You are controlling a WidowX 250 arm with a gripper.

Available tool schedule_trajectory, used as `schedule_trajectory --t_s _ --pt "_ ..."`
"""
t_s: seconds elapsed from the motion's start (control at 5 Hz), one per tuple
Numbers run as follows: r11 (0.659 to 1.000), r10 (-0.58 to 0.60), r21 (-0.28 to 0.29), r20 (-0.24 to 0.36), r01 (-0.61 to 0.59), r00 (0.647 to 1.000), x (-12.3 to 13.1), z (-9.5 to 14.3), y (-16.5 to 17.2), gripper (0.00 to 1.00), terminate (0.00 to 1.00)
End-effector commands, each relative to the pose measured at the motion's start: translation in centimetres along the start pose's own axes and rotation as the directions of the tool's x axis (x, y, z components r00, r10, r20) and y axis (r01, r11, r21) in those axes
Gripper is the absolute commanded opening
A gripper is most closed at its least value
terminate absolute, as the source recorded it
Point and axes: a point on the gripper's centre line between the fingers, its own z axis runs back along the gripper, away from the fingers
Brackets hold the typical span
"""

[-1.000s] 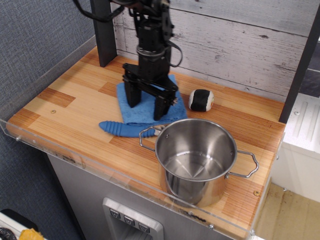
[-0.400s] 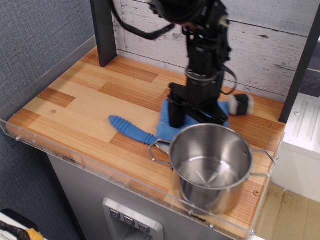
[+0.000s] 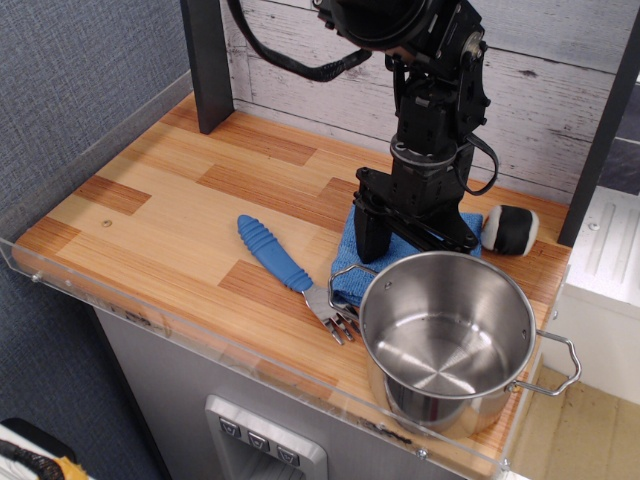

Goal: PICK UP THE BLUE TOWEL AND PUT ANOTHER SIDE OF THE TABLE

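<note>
Wooden table [image 3: 160, 190] has free room on its left half, while the steel pot [image 3: 445, 335] touches the blue towel [image 3: 352, 262], lying flat at right, pinned under the spread-jawed gripper [image 3: 410, 235].

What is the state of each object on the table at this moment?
blue towel: flat on the table, rumpled, pinned under the end effector.
end effector: down on the towel; open.
steel pot: upright, empty, overlapping the towel's edge.
blue spork: lying flat, tines beside the pot.
black-and-white ball: resting near the wall.
</note>
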Motion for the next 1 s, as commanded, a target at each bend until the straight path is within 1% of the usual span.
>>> schedule_trajectory --t_s 0.0,0.2,0.6,0.8 --pt "0.998 0.057 0.018 0.09 -0.059 0.994 -0.3 3.2 1.9 1.0 0.0" --pt "0.994 0.098 0.028 0.106 -0.101 0.99 -0.2 4.5 2.8 1.0 0.0" --pt "0.985 0.149 0.055 0.177 -0.161 0.973 -0.2 7.4 4.3 1.0 0.0" --pt "0.977 0.175 0.077 0.242 -0.198 0.954 -0.5 10.9 5.6 1.0 0.0"
